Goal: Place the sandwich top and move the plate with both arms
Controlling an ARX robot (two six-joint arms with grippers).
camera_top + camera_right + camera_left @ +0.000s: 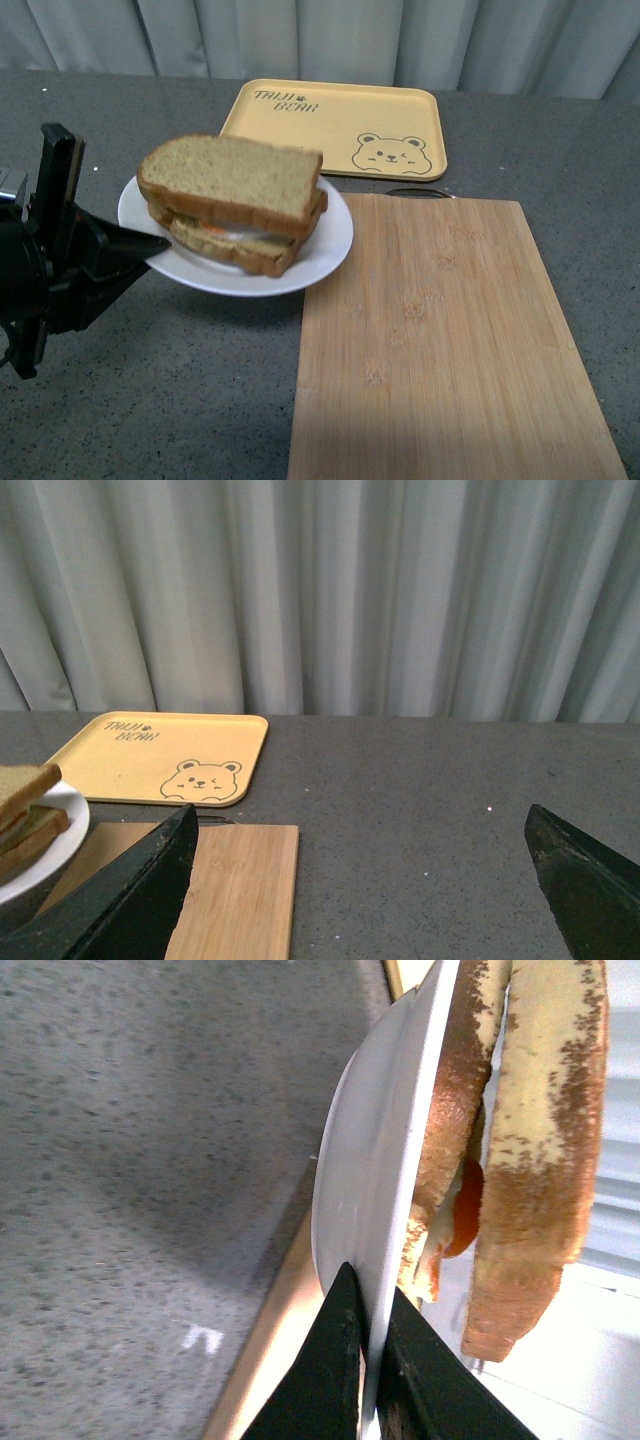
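The left end effector (160, 243) is clamped on the near-left rim of the round white plate (330, 255); in the left wrist view its two black fingers (335, 1370) pinch the thin rim (370, 1160) from both faces. The plate casts a shadow on the grey speckled surface (150, 400) and appears to be held just clear of it, with its right edge over the far-left corner of the bamboo cutting board (450, 340). The sandwich top (235, 175), a brown wholegrain slice with darker crust, lies on the stack on the plate, roughly aligned above the lower slice (250, 255); a white and orange filling (215, 230) shows between them. Behind the plate lies the yellow tray (335, 125) with its bear drawing (388, 153), just beyond the board's far edge. The right end effector (360, 815) is out of the front view; its own camera shows the fingers spread wide apart, gripping nothing, facing the tray, board and a pale curtain (320, 590).
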